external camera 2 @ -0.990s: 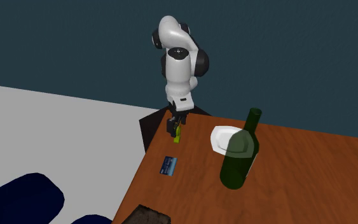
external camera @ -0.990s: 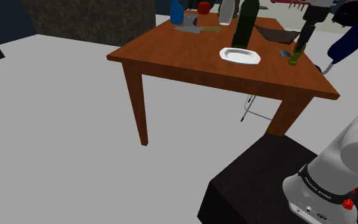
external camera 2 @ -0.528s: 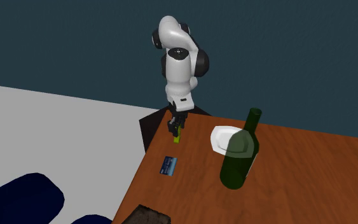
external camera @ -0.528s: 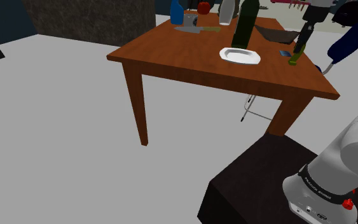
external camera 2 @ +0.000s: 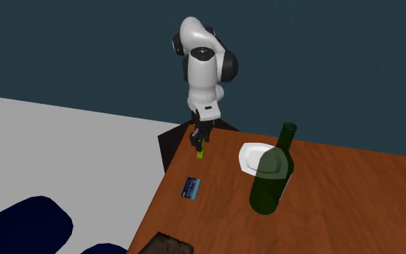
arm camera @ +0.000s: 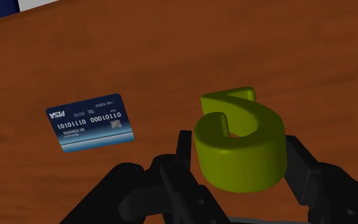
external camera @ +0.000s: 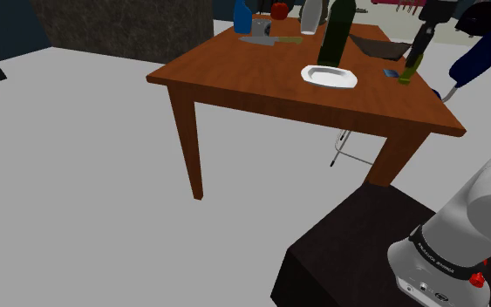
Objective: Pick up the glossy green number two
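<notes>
The number two (arm camera: 240,153) is a glossy yellow-green piece, and my gripper (arm camera: 241,159) is shut on it, one black finger (arm camera: 184,153) pressing each side. In the shoulder view the number two (external camera: 408,70) hangs from the gripper (external camera: 415,59) just above the brown table (external camera: 269,83), near its right edge. The second exterior view has the gripper (external camera 2: 200,142) at the table's far left corner, with the number two (external camera 2: 202,151) sticking out below the fingers.
A dark blue bank card (arm camera: 91,121) lies flat on the table close beside the number. A white plate (external camera: 329,77) and a tall green bottle (external camera 2: 272,173) stand further in. Several other items crowd the far end (external camera: 269,22) of the table.
The fingers closed on the number two. The gripper has since risen a little, taking the number off the table top.
</notes>
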